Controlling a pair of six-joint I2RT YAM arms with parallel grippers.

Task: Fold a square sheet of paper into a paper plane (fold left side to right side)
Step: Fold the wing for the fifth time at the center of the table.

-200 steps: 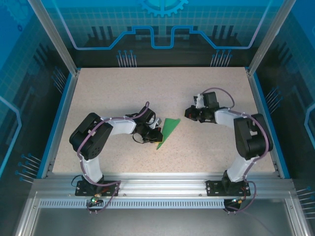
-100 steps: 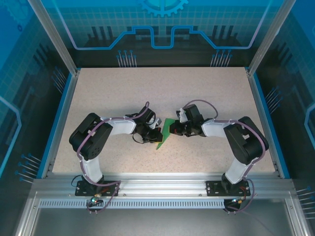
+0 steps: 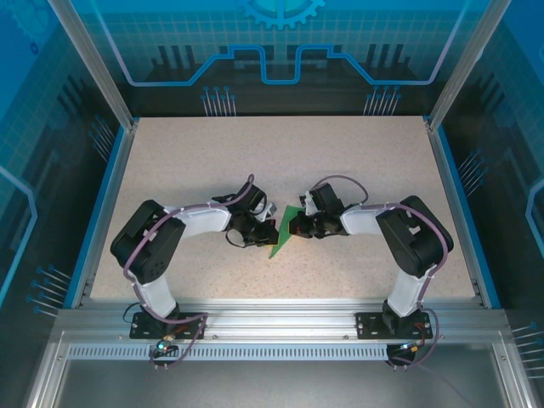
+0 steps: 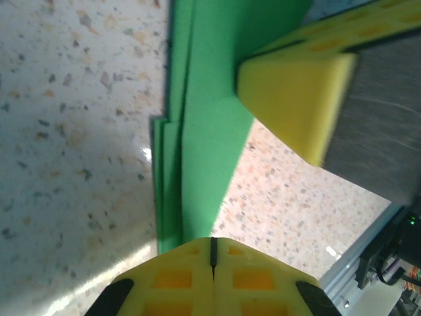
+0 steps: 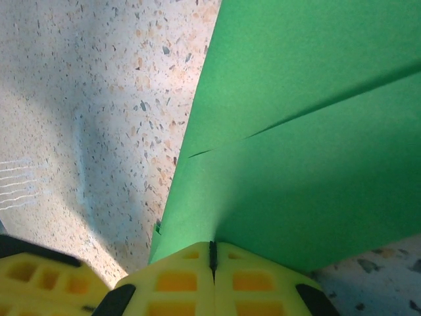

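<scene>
Since a second ago the right arm has swung in from the right half of the table (image 3: 212, 153) and now faces the left arm at its middle. The left gripper (image 3: 265, 231) has its fingers pressed together, tips on the left edge of the paper plane (image 3: 278, 240) (a narrow green wedge, its layered folds showing). The right gripper (image 3: 297, 228), fingers likewise closed tight, bears on the right flap. We cannot tell whether a layer is pinched in its seam.
</scene>
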